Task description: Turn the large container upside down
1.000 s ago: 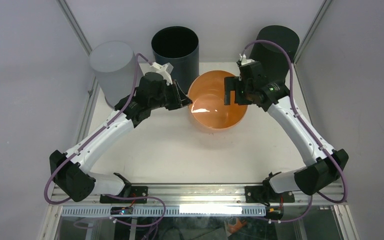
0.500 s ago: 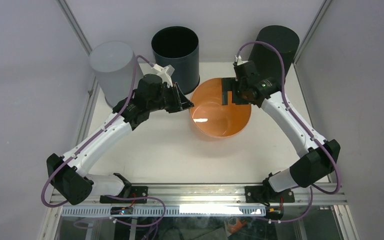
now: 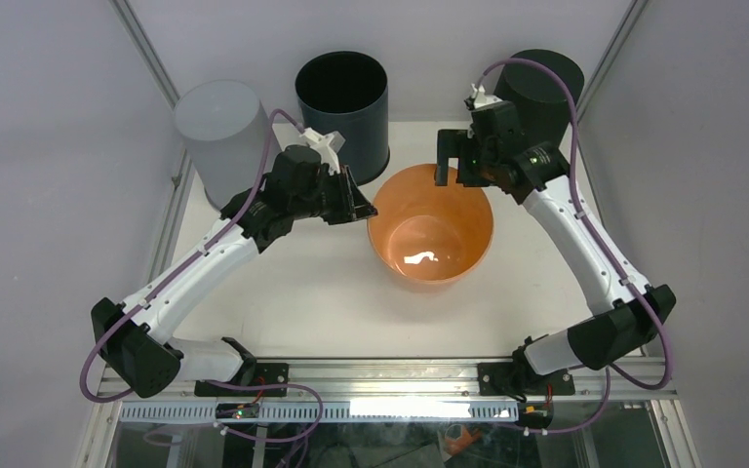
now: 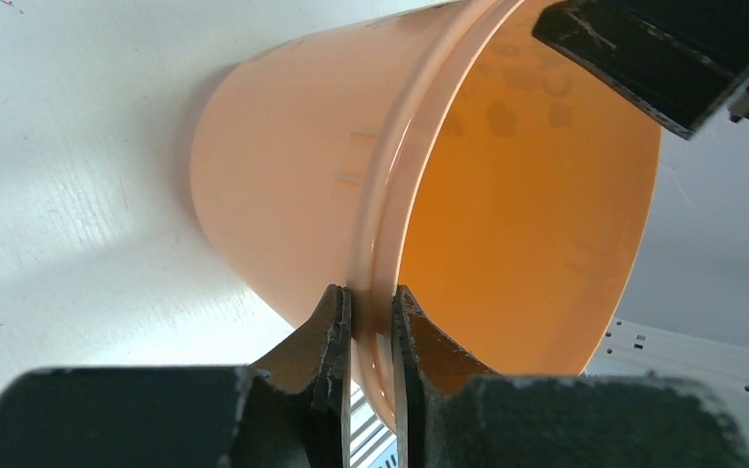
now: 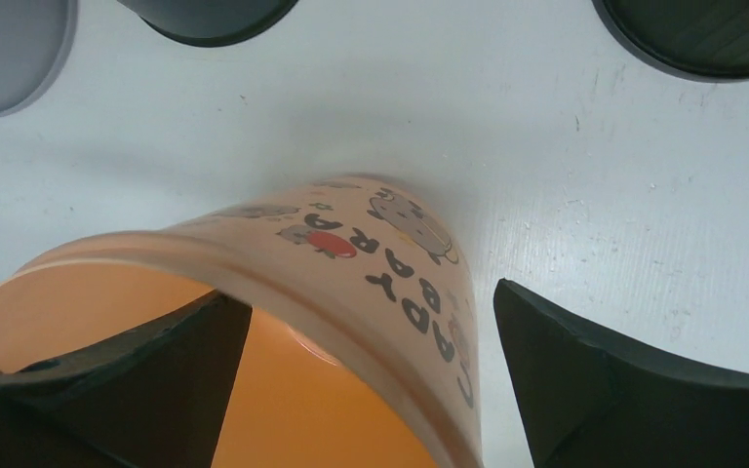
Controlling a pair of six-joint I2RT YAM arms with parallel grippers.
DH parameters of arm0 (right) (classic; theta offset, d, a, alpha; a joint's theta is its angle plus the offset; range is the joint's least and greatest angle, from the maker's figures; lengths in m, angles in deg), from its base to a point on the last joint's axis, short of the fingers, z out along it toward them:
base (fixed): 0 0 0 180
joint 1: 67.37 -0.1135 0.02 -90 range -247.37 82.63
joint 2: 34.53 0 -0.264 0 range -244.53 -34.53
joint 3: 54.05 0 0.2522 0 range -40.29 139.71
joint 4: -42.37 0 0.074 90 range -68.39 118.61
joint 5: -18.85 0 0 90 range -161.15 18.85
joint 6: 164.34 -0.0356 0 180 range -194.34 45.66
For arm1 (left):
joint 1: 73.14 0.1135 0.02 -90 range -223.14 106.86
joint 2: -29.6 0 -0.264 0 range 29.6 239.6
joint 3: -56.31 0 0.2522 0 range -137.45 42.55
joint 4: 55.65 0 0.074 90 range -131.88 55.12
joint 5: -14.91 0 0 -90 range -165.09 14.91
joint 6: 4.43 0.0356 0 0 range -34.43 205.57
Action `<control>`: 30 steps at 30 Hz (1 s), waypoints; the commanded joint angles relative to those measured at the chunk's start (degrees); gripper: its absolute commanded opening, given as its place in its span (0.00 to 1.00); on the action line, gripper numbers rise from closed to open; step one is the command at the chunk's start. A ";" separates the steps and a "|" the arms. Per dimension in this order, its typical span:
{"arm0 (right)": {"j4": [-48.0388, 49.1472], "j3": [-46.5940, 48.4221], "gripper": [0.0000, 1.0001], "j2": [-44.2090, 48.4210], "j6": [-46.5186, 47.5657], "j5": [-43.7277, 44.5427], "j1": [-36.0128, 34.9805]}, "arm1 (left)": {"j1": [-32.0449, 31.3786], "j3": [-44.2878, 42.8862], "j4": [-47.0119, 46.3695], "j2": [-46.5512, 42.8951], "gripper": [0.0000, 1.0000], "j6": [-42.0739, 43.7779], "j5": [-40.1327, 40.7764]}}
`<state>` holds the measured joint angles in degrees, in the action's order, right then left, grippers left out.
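Top view: orange bucket (image 3: 431,222) sits centre, mouth up; left gripper (image 3: 363,207) pinches its left rim, right gripper (image 3: 452,168) wide open at the far rim. Left wrist: fingers (image 4: 335,331) clamp the rim. Right wrist: jaws spread, straddling the wall

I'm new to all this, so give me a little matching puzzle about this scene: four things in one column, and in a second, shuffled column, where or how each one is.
Things
1. orange container
2. grey cylinder
3. left gripper
4. right gripper

Place or state
a. open wide, with the orange wall between its fingers
b. shut on the orange rim
c. at the back left, closed end up
d. in the middle, mouth facing up

Right pairs: 1-d, 2-c, 3-b, 4-a
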<state>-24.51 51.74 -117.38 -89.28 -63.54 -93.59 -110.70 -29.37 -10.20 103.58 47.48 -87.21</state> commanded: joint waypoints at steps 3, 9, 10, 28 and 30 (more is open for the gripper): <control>4.51 1.35 0.99 6.48 0.49 -3.38 0.22 | -0.10 -4.59 -3.85 -0.51 0.00 -0.76 -0.26; 7.81 0.70 0.99 9.73 2.12 -4.78 0.29 | 0.20 -6.30 -2.73 0.47 0.00 -0.07 0.03; 8.81 0.20 0.99 10.44 2.63 -5.63 0.21 | 0.25 -6.49 -2.62 0.61 0.00 -0.06 0.07; 16.18 -17.25 0.92 19.56 23.94 -33.23 -13.05 | 1.39 -8.32 -1.54 3.02 0.00 -1.02 3.07; 15.25 -17.91 0.92 19.95 25.60 -30.95 -15.49 | 1.51 -8.25 -1.54 3.08 0.00 -1.10 3.15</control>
<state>-9.80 34.91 -99.83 -70.48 -95.60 -105.11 -109.78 -34.07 -7.14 107.64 47.55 -83.37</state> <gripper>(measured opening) 0.918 0.143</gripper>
